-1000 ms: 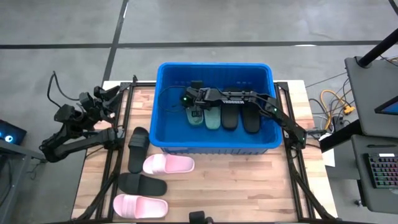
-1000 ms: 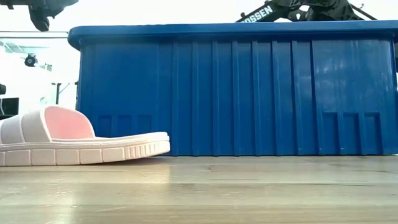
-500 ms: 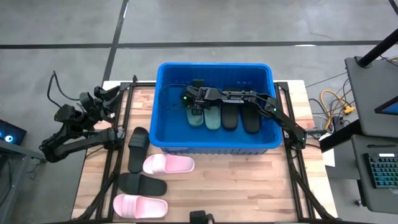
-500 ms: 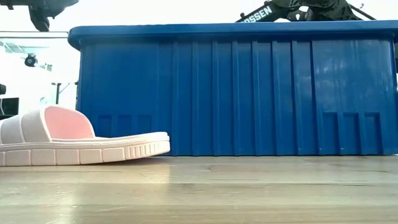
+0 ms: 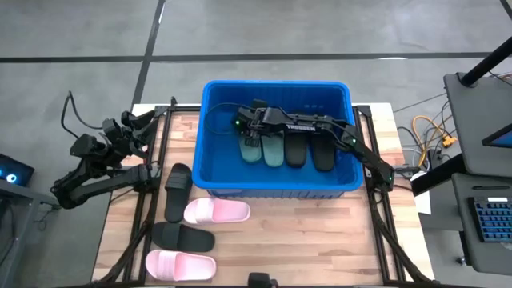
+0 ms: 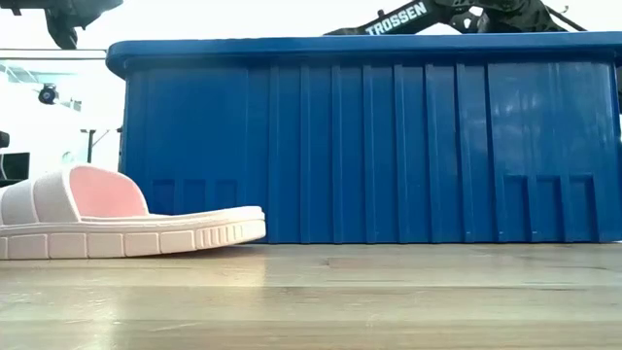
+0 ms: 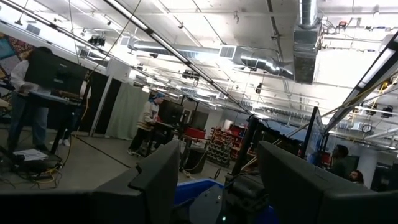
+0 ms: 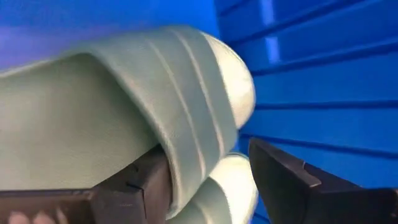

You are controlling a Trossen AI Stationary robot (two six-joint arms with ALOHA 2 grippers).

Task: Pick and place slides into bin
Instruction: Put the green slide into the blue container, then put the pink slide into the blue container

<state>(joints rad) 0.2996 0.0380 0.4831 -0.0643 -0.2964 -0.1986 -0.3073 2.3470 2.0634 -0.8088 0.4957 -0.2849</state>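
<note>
high view is showing four foam slides lying side by side on the floor of the big bright blue ribbed plastic bin [image 5: 276, 188]: two pale green foam slides [image 5: 264, 149] toward the left and two black foam slides [image 5: 308, 150] just beside them. the right gripper [image 5: 251, 130] is sitting inside the bin over the leftmost green one. in the right wrist view its dark fingers [image 8: 280, 174] are standing apart with the green strap [image 8: 186, 124] lying between them, so it's reading as a release, jaws wide and nothing clamped.

to do this bit well i'd say lift straight up so a finger isn't catching under the strap and dragging the slide out of its row, then clear the rim before swinging out.

outside the bin, four are waiting on the wooden table [image 5: 320, 240]: a black slide [image 5: 178, 192], a pale pink foam slide [image 5: 217, 211] touching the bin's front wall area, another black one [image 5: 183, 237] and a second pink one [image 5: 181, 265]. roughly halfway done, by my count.

the left gripper [image 5: 132, 128] is hanging off the table's left edge, fingers [image 7: 155, 180] spread wide and empty.
</note>
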